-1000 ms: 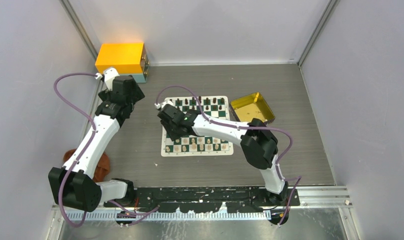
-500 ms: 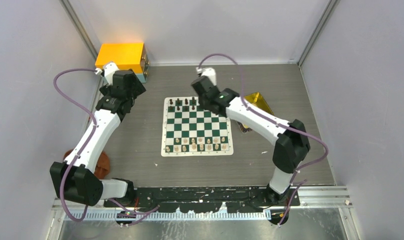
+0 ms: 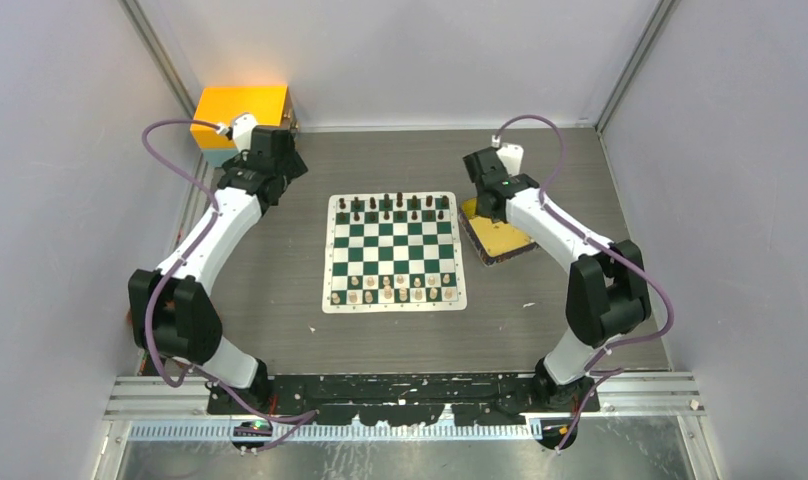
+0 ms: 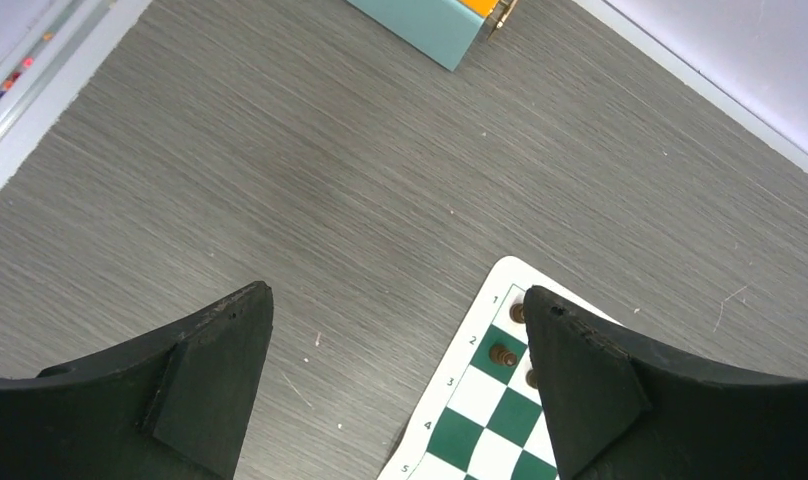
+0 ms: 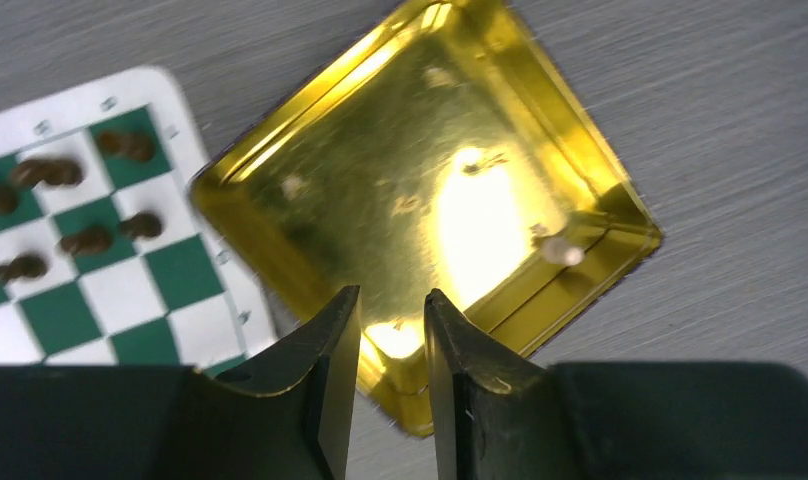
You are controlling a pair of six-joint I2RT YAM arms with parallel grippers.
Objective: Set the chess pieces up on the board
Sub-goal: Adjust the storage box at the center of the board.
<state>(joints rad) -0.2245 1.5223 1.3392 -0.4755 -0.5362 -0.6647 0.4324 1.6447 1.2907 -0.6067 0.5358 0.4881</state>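
Over the gold tray (image 5: pixel 380 150), right of the board (image 3: pixel 395 250): the right gripper (image 5: pixel 390 293) has swung here off the board, jaws narrowly parted, holding nothing. Left gripper (image 4: pixel 397 292): jaws wide, empty, above the table by the board's far-left corner. On the board, dark chess pieces (image 3: pixel 398 205) fill the far rows and pale pieces (image 3: pixel 390 292) the near rows. The tray looks almost bare, so setup is probably near done.

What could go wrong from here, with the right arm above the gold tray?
1. The only pale piece I can see in the tray lies tucked into a corner against the wall. The right gripper has narrow-set fingers that may strike the rim or miss it.
2. The tray sits tight beside the board. A nudge could slide it into the board and topple the dark pieces near that edge.
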